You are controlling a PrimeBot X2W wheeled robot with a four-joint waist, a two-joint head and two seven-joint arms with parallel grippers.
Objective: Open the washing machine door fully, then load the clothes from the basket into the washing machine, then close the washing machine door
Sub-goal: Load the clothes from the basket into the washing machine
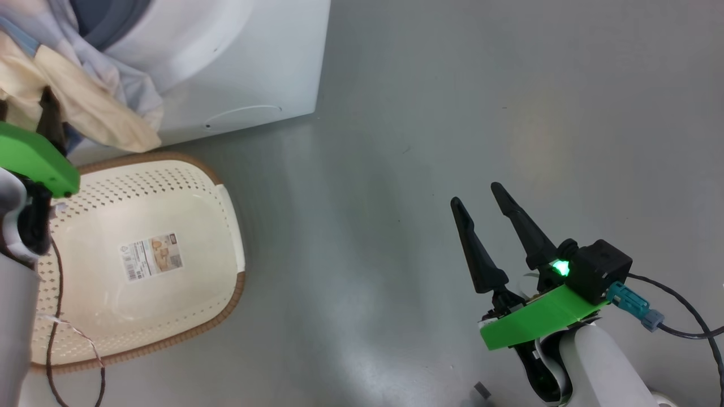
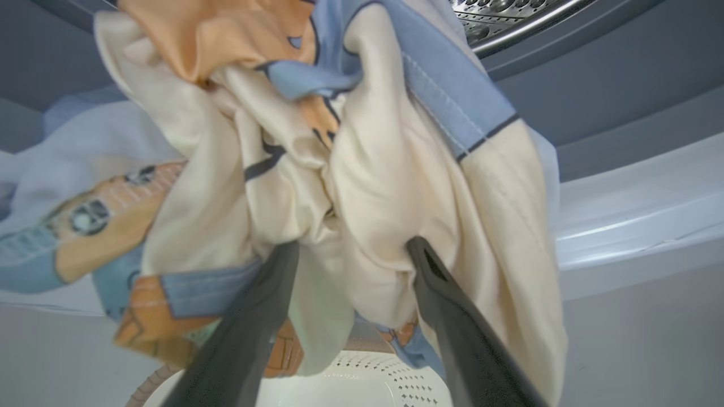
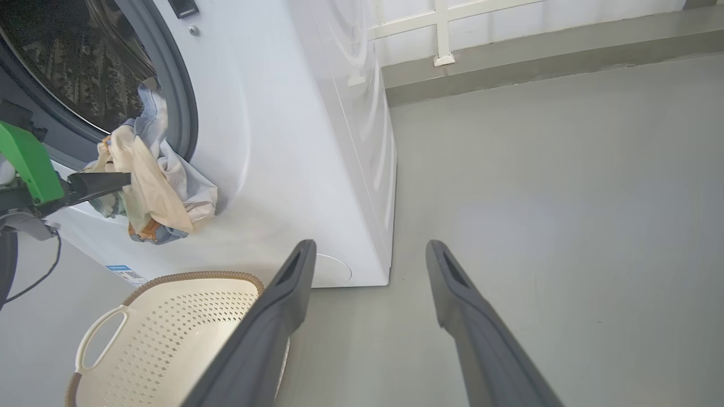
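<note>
My left hand (image 2: 352, 246) is up at the mouth of the washing machine (image 1: 237, 56), its two dark fingers (image 2: 254, 328) spread as wide as they go. The tips press into the clothes (image 2: 384, 169), with a thick fold of cream and blue fabric bunched between them. I cannot tell whether I am bearing any of the weight.

The clothes hang out of the opening. They lie over the blue-grey seal (image 2: 594, 85) and trail down the white front panel, and part of the bundle reaches back towards the steel drum (image 2: 509, 14). In the right wrist view the bundle (image 3: 147, 186) droops from the lower edge of the opening, and one of my left fingers (image 3: 102, 183) pokes into it from the side.

The basket (image 1: 141, 181) sits on the grey floor (image 1: 481, 113) just in front of the machine, directly below the hanging fabric. A paper label (image 1: 151, 257) shows on its bare bottom. Its brown rim lies near the machine's round service flap (image 1: 243, 116).

My right hand (image 1: 476, 194) hangs over the floor, well apart from the basket and the machine. Its fingers are parted wide and there is nothing between them. In its own wrist view the fingers point at the machine's lower front corner.
</note>
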